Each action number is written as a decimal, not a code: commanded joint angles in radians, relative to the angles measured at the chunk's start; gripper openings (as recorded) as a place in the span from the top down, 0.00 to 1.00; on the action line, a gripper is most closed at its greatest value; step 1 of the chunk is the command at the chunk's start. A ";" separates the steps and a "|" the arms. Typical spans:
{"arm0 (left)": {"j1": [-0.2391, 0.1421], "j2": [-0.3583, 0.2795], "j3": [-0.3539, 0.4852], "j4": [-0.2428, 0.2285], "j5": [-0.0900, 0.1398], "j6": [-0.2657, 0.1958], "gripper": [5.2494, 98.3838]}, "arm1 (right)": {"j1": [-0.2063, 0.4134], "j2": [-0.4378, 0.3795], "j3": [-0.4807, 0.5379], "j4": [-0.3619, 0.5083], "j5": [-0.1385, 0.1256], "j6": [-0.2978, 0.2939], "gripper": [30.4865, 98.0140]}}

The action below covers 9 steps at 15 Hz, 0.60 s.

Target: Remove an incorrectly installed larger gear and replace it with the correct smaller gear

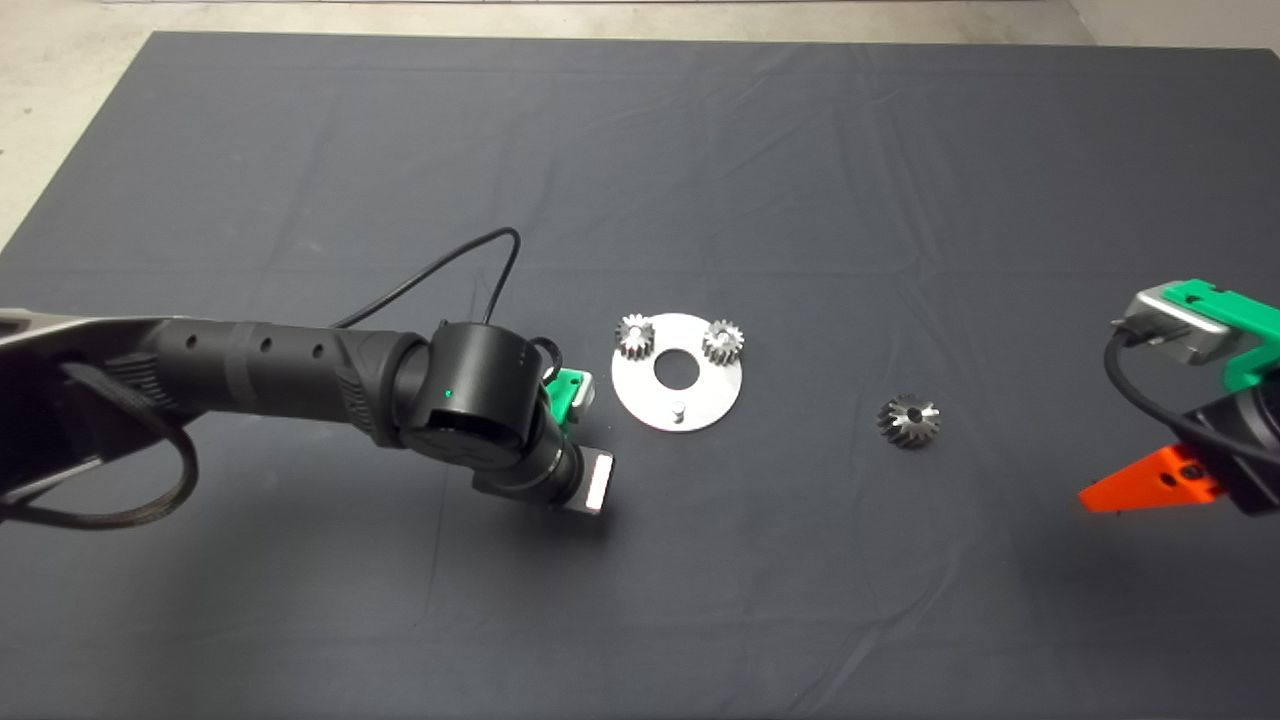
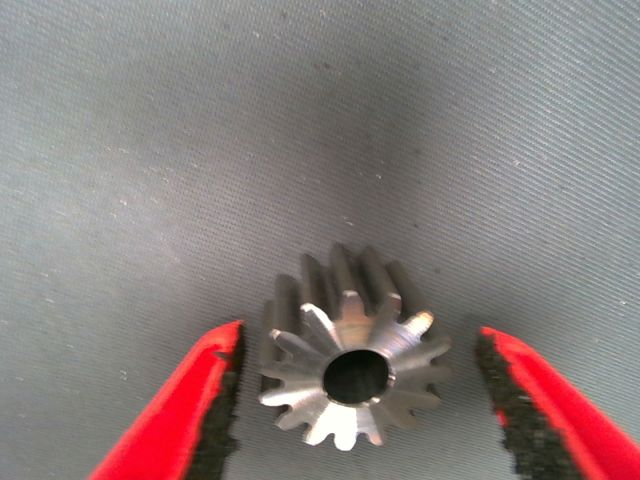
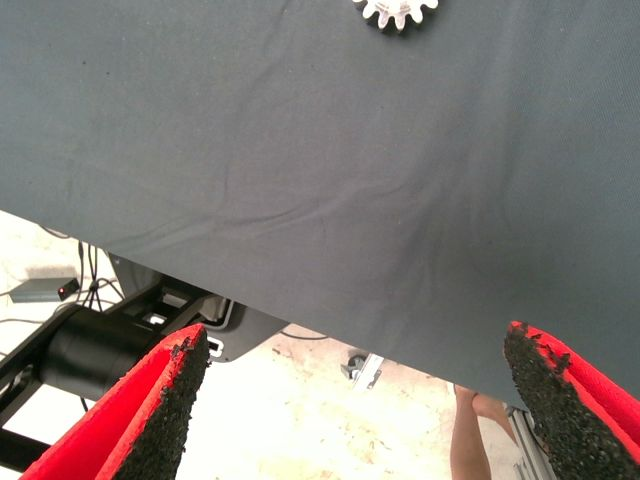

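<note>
Steel first: in the head view you have a round silver plate (image 1: 715,395) at the centre of the dark-matted desk (image 1: 300,150), with two small grey-toothed silver gears (image 1: 634,334) seated near its upper edge and one short peg (image 1: 678,408) bare near its lower edge. Right of the plate, well apart, lies the chunky dark-grey larger gear (image 1: 908,420), already off the plate. Your left arm hides its own fingers, just left of the plate. The right gripper (image 1: 1140,487) waits at the right edge.

In the left wrist view, the left gripper (image 2: 357,385) stands wide open around the small bright silver smaller gear (image 2: 352,350), which lies on the mat. Both pads sit near the teeth, about equally far off.

In the right wrist view, the right fingers (image 3: 160,410) are spread wide and empty; a pale gear edge (image 3: 396,12) shows at the top.
</note>
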 commanded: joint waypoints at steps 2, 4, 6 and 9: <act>-0.002 -0.007 0.010 0.023 0.082 0.017 0.46 | 0.022 -0.003 0.004 0.036 0.000 0.006 0.30; 0.007 -0.007 0.013 0.024 0.093 0.021 0.50 | 0.022 -0.003 0.004 0.036 0.000 0.006 0.30; 0.015 -0.008 0.005 0.023 0.093 0.041 0.52 | 0.022 -0.003 0.005 0.036 0.001 0.006 0.30; 0.030 -0.007 0.001 0.023 0.093 0.054 0.52 | 0.022 -0.003 0.004 0.036 0.001 0.006 0.30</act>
